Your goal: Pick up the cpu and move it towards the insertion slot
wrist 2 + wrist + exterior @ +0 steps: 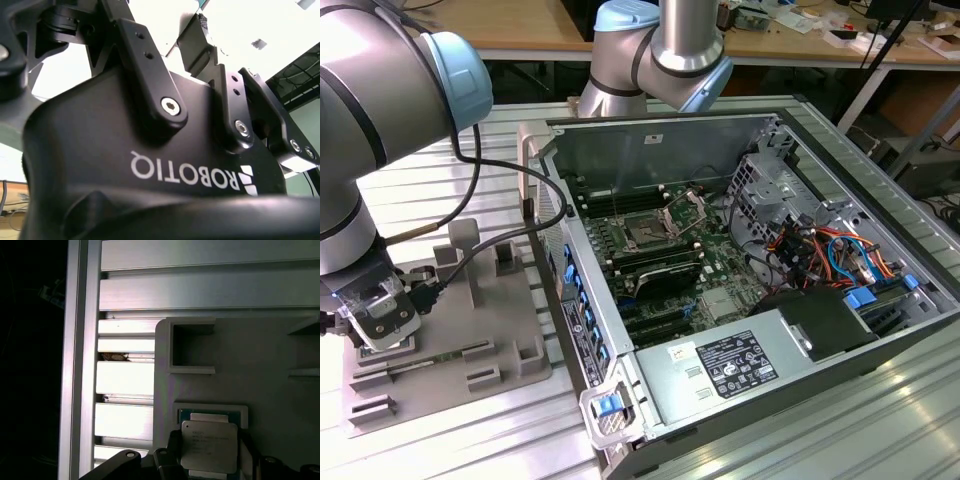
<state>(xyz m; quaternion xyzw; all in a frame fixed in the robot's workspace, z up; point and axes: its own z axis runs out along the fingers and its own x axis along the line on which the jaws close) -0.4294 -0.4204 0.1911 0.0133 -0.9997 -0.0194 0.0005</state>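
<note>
Ribbed aluminium desk (880, 420), pale grey, with strong glare patch toward exterior view's right. Behind it: wooden desk (520, 30), light brown top, cluttered, grey metal leg (868, 92), dark shadow beneath. First wrist view: desk slats (200, 285) brightly lit, blackness past edge. Second wrist view: bright white ceiling (265, 30).

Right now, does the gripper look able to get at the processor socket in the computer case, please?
Probably yes. The case lies open on top, the socket seems to have its plate up, and nothing covers its dark centre. The gripper is over the grey tray at the exterior view's left.
</note>
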